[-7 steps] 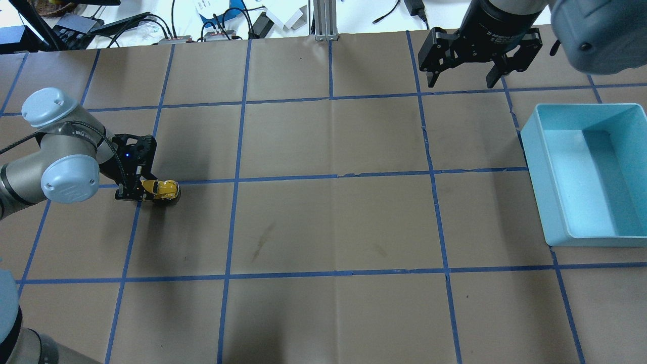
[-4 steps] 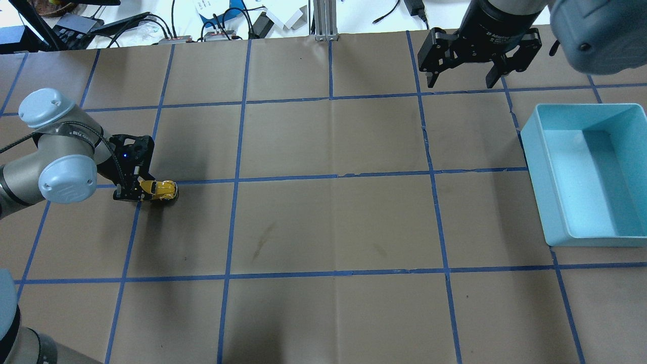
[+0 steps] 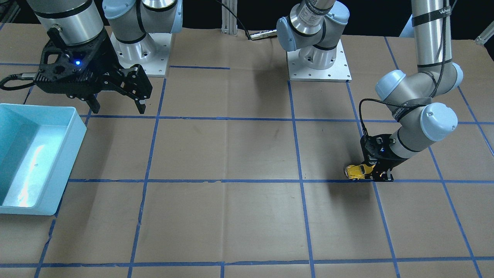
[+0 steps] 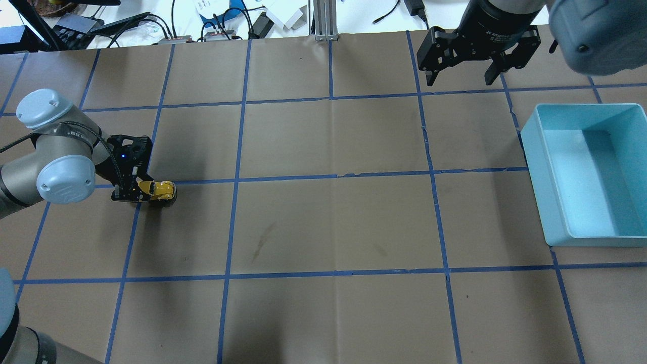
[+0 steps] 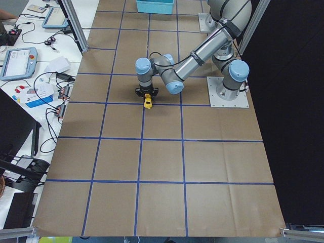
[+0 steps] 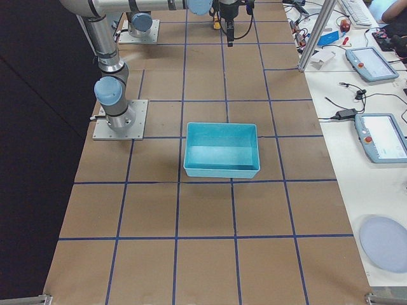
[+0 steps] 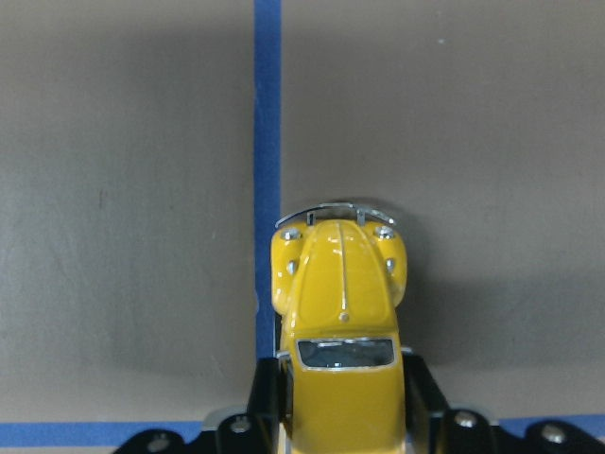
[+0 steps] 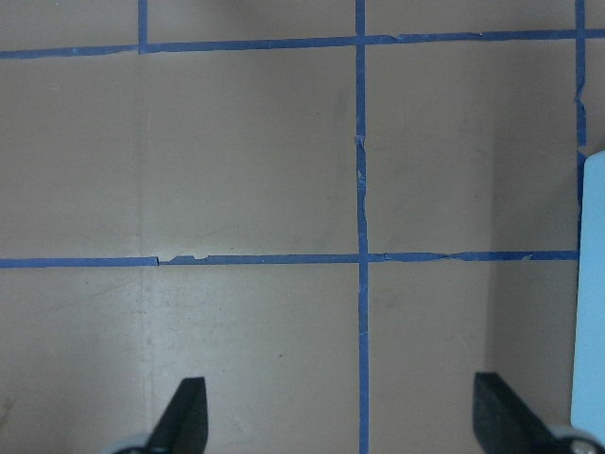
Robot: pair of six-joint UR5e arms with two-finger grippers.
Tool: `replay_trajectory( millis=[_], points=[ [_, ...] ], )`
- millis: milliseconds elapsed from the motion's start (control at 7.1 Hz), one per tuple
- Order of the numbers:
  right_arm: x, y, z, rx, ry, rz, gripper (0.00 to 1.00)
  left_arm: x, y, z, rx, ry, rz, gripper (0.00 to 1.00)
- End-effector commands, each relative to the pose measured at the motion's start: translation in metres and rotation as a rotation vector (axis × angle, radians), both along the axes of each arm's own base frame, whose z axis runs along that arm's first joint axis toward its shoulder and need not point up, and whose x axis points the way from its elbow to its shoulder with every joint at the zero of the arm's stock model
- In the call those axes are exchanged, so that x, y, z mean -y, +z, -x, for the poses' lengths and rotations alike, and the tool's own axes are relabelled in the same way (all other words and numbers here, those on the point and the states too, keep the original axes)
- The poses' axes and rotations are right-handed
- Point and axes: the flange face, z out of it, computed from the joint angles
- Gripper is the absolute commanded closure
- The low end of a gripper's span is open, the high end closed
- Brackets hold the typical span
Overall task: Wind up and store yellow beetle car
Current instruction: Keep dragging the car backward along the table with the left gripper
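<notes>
Clamping the rear half of the yellow beetle car [image 7: 340, 303], the left pincer [image 7: 342, 405] is closed down to the car's width, 1 black finger [image 7: 267, 397] pressed against each flank. The car sits low at the counter [image 4: 323, 227] near its left edge, about midway between the robot's edge and the operators' edge. It lies just beside a blue tape line [image 7: 267, 142], with its chrome bumper and hood pointing toward the counter's right edge. Whether the wheels touch the paper cannot be told.

The right pincer [image 4: 460, 78] hangs well above the counter toward the right edge, spread wide and gripping nothing; in the wrist view both fingertips [image 8: 184, 411] frame bare brown paper. White lettering rings its wrist, too blurred to read.

A teal bin [image 4: 530, 151] stands at the counter's right edge, well apart from the car. Inside it only a pale, glossy floor shows.
</notes>
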Motion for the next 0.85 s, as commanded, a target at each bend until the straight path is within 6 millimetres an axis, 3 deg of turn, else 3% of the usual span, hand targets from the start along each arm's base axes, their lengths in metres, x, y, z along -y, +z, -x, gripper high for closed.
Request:
replay_trajectory(
  millis=[0, 423, 563, 704],
  points=[
    [0.0002, 0.0004, 0.0002, -0.006, 0.034, 0.003, 0.00, -0.0012, 0.0000, -0.0071, -0.001, 0.014, 0.000, 0.74],
    [-0.0009, 0.0005, 0.0006, -0.009, 0.032, -0.001, 0.00, -0.0018, -0.0002, -0.0090, 0.000, -0.012, -0.001, 0.69],
    [-0.0005, 0.0014, 0.0034, -0.037, 0.028, 0.002, 0.00, -0.0014, 0.0012, -0.0094, 0.003, -0.013, 0.001, 0.23],
    [-0.0006, 0.0012, 0.0056, -0.059, 0.027, 0.001, 0.00, -0.0015, 0.0004, -0.0097, 0.005, -0.011, -0.001, 0.00]
  ],
)
